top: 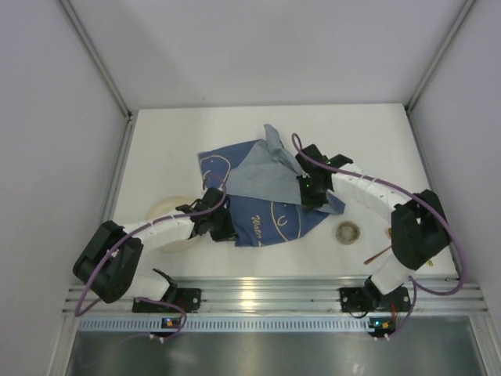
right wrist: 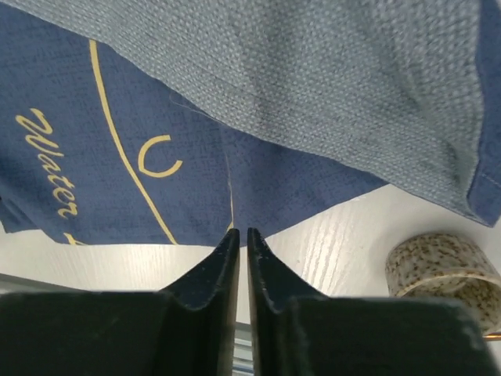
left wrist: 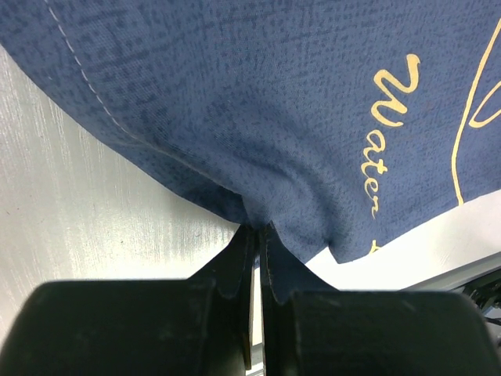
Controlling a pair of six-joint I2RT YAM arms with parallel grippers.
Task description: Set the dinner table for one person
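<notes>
A blue cloth [top: 274,219] with yellow line drawings lies crumpled on the white dinner table [top: 376,141], its paler underside folded over on top. My left gripper [top: 223,227] is shut on the cloth's near left edge. In the left wrist view the fabric [left wrist: 235,102] bunches into the closed tips of the left gripper [left wrist: 258,229]. My right gripper [top: 308,190] is at the cloth's right edge. In the right wrist view a crease in the cloth [right wrist: 156,180] runs down into the nearly closed tips of the right gripper [right wrist: 241,233].
A cream plate [top: 166,207] sits at the left, partly under my left arm. A speckled cup [top: 348,233] [right wrist: 442,270] stands right of the cloth, with a thin brown stick [top: 378,255] beside it. A ribbed aluminium rail [top: 266,294] runs along the near edge. White walls enclose the sides.
</notes>
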